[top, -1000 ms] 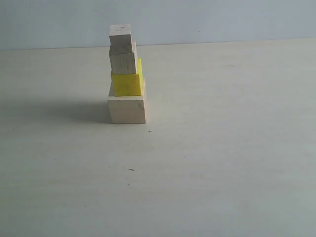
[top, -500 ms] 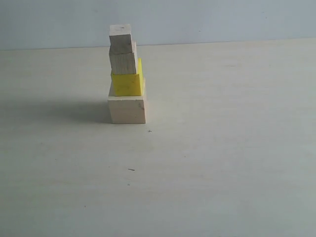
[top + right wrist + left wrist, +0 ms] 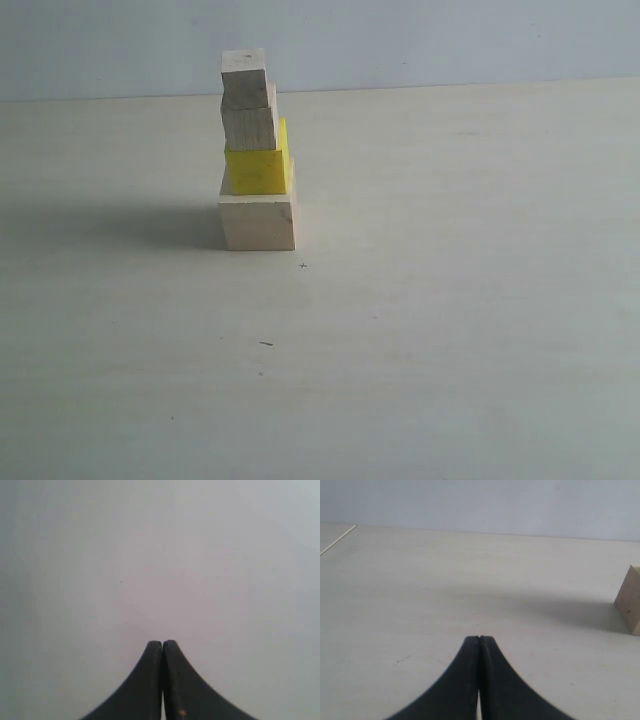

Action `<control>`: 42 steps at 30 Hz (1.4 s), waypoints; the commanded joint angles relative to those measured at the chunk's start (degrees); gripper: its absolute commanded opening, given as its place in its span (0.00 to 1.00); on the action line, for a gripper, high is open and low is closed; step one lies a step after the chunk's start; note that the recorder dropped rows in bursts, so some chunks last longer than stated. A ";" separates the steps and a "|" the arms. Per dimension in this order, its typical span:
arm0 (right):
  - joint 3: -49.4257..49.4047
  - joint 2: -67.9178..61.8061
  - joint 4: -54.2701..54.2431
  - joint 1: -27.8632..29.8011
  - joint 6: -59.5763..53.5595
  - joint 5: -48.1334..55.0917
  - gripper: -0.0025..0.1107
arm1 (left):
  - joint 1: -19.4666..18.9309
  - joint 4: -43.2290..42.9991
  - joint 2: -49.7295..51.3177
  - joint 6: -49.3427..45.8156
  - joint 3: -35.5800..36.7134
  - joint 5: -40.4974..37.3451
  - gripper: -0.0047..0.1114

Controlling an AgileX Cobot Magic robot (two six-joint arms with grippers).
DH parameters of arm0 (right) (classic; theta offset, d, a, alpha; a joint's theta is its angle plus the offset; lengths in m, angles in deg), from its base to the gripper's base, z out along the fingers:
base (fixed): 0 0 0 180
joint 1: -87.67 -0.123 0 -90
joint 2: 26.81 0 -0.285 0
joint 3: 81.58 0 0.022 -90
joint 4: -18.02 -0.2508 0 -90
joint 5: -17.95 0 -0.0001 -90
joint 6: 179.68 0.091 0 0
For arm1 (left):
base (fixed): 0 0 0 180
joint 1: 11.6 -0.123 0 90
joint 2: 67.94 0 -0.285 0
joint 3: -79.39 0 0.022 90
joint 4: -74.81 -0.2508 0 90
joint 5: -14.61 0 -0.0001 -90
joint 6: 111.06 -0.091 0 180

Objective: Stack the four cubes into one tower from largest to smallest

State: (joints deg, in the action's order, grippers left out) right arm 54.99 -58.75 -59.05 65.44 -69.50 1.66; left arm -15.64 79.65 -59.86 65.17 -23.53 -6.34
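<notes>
In the exterior view the tower stands left of centre on the pale table. Its base is the large pale wood cube [image 3: 257,222], then the yellow cube [image 3: 257,168], the medium pale cube [image 3: 249,127] and the small pale cube [image 3: 245,78] on top. Neither arm shows in that view. My left gripper [image 3: 479,639] is shut and empty, low over bare table, with one corner of the large cube [image 3: 630,600] off to one side of its view. My right gripper [image 3: 162,643] is shut with nothing in it, facing a plain grey surface.
The tower's shadow [image 3: 110,225] falls to its left on the table. A grey wall [image 3: 420,40] runs behind the table's far edge. A thin pale line [image 3: 337,540] marks a table edge in the left wrist view.
</notes>
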 commanded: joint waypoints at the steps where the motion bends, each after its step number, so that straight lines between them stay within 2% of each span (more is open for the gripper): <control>1: -0.23 0.22 0.11 0.25 0.00 0.11 0.02 | 0.00 0.49 -0.29 -0.10 0.13 0.68 0.04; 15: -0.23 0.92 0.11 0.47 -3.16 -0.25 0.02 | 0.00 0.49 -0.29 -0.10 0.13 0.68 0.04; 27: -0.31 11.35 0.11 10.44 -3.78 7.78 0.02 | 0.00 0.49 -0.29 -0.10 0.13 0.68 0.04; 33: -0.31 11.61 0.11 10.59 -7.74 7.78 0.02 | 0.00 0.49 -0.29 -0.10 0.13 0.68 0.04; 42: -0.31 11.72 2.96 10.59 -6.35 11.97 0.02 | 0.00 0.49 -0.29 -0.10 0.13 0.68 0.04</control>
State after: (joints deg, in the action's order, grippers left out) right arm 54.99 -47.27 -58.95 75.70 -76.56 10.08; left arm -15.64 79.75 -59.86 64.96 -23.53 -6.34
